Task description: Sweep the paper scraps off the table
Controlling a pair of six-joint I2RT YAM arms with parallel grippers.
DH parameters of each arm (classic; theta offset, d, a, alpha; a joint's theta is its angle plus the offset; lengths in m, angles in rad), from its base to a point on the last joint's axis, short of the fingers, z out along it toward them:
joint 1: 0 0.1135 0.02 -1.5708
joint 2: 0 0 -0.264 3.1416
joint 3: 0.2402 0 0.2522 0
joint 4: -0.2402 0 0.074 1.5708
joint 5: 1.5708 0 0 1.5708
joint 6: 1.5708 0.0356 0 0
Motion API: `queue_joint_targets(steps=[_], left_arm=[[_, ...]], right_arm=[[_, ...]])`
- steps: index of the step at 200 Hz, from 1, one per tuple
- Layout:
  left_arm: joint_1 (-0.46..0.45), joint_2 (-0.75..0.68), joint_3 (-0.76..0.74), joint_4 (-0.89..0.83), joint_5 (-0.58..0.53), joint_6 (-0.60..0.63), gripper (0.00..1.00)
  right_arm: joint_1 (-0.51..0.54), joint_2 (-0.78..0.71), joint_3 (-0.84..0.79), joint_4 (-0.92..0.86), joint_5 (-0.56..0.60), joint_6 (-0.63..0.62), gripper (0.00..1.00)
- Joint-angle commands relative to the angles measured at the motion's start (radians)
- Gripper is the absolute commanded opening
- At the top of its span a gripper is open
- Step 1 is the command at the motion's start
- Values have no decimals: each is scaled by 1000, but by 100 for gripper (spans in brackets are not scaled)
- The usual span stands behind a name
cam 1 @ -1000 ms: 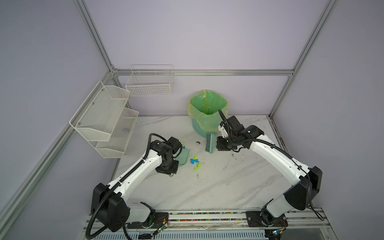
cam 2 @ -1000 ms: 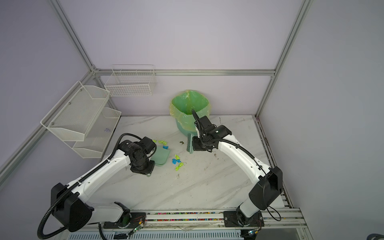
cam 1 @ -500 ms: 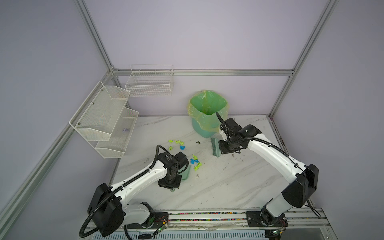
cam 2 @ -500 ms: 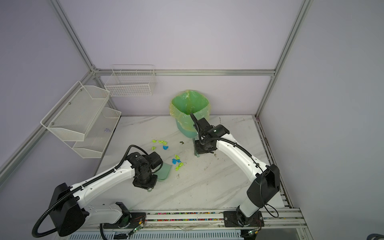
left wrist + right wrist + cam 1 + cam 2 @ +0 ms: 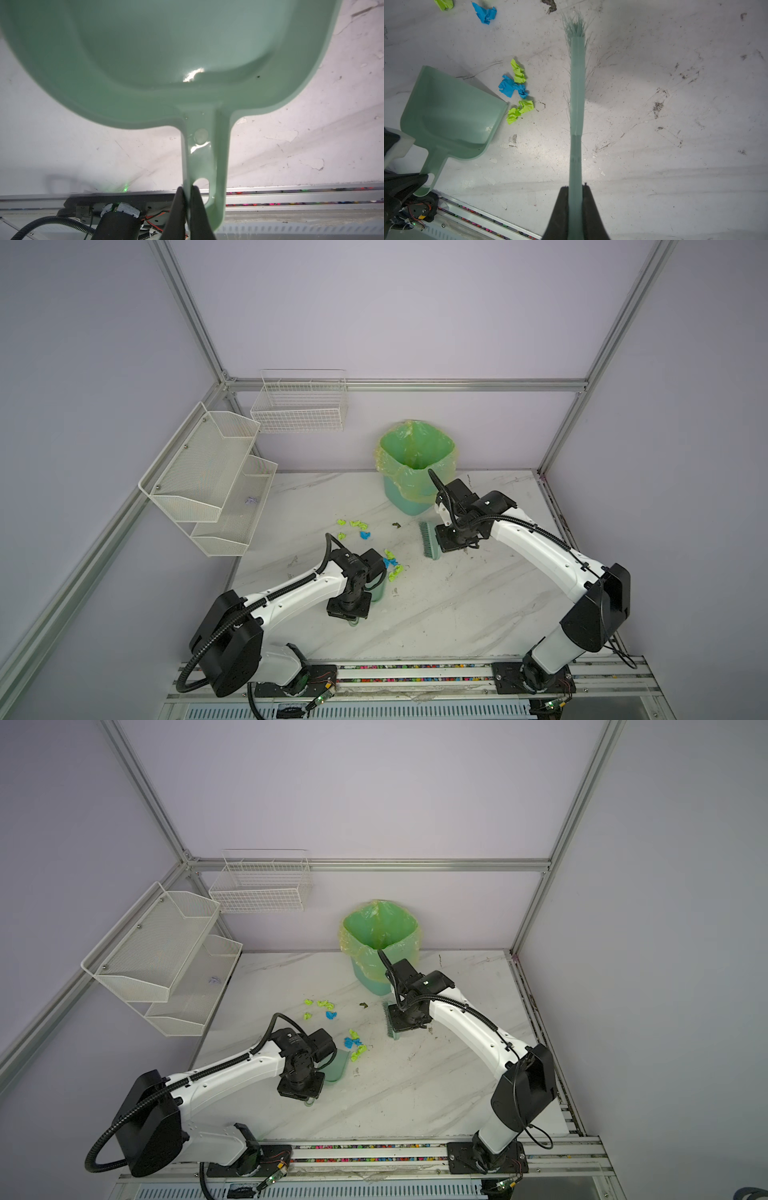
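Currently: left pincer (image 5: 188, 188) clenched on dustpan (image 5: 450, 112) handle, right pincer (image 5: 575, 187) clenched on brush (image 5: 577, 83); scraps (image 5: 517, 89) at worktop (image 5: 457, 614) centre, between dustpan lip and brush; few more nearer rear edge.

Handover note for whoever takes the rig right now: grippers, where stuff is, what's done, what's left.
The left gripper is shut on the dustpan handle; the pan is empty.
The right gripper is shut on the brush handle.
The paper scraps lie on the table: one cluster between the pan's lip and the brush, a second group farther back, toward the bin.
Done: both tools in hand.
Left: every scrap; none swept in yet.
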Motion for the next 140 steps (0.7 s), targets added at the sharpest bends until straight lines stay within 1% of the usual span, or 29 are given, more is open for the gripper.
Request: queue_joint_targets(steps=[1,23,69,91,140], left_arm=[[-6,-19,16,-5,29,9,0],[-7,-43,20,-17,47,15,0],[-10,-95,-2,-27,128,20,0],[-10,-107,-13,-34,146,23,0],[-15,-102,-34,-63,149,41,0]], right_arm=[[15,21,10,0,-7,-22,0],[27,43,31,-2,-3,-26,0],[45,83,70,-6,13,-32,0],[57,99,82,-7,19,-32,0],[78,114,96,-18,24,-30,0]])
